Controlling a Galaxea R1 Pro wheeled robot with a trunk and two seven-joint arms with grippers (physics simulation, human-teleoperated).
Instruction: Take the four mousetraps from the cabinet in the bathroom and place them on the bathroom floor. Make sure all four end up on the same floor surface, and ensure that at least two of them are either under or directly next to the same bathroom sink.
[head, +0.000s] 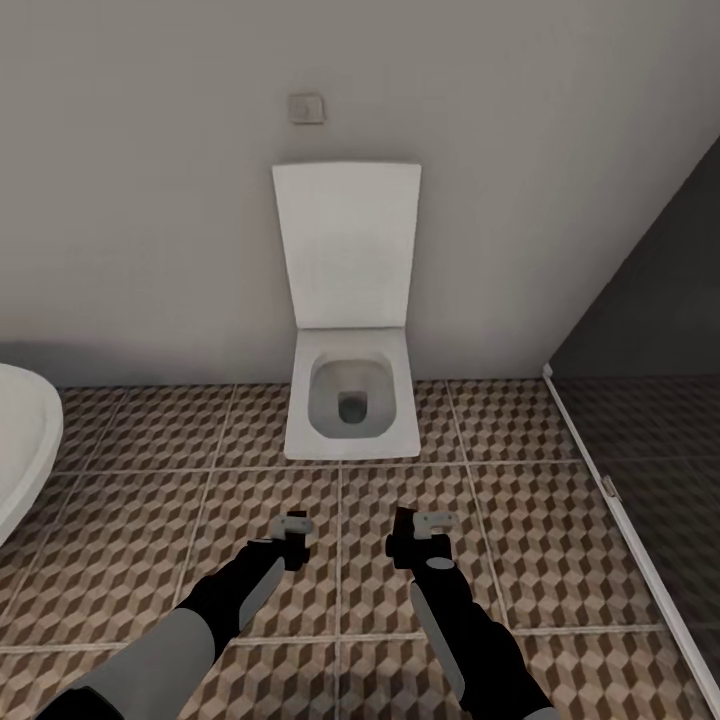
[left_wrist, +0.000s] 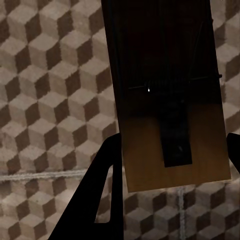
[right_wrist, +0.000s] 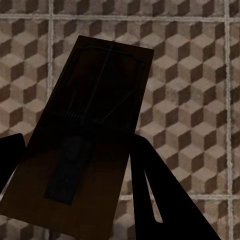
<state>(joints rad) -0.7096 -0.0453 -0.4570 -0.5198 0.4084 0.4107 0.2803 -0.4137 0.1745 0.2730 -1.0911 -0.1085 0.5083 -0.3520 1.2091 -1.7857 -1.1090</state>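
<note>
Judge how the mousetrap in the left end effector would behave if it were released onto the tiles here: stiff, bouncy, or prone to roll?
The mousetrap looks like a flat wooden board, so probably stiff and light. Held between the left end effector's fingers above the bathroom floor, it would likely land flat, not roll. Its metal parts might snag or shift.

**Black and grey arms, dark fingers**

Each forearm is glossy black with a pale grey panel along it. The left gripper (head: 293, 530) and right gripper (head: 420, 528) carry light grey brackets. Both wrist views show flat, tapering black fingers (left_wrist: 102, 192).
</note>
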